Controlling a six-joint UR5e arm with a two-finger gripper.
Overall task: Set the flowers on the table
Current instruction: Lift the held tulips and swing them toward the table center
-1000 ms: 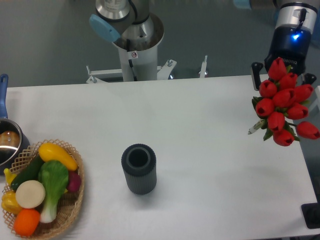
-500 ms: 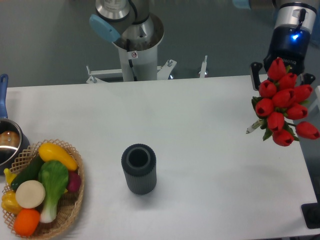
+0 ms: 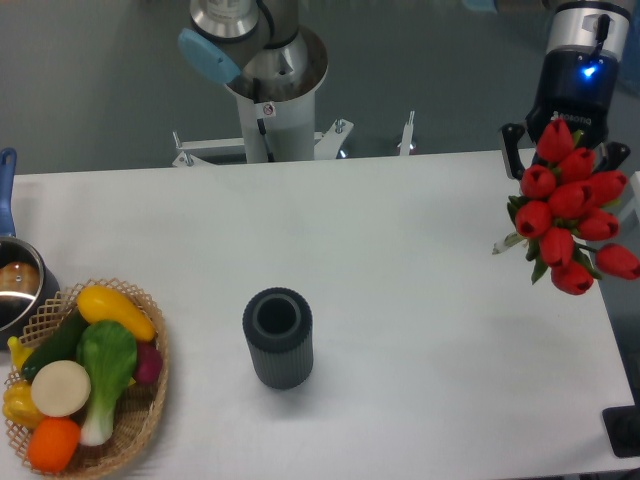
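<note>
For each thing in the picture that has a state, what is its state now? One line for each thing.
flowers: at the gripper, near the table's right edge; lifted
gripper: mostly hidden behind the flowers; open or shut cannot be told
vase: upright, empty, mouth open
basket: full of vegetables and fruit, at the left edge
pot: at the left edge, partly out of view
table: white

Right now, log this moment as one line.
gripper: holding flowers | flowers: over table's right edge, not visibly set down | vase: upright, empty | basket: front-left
</note>
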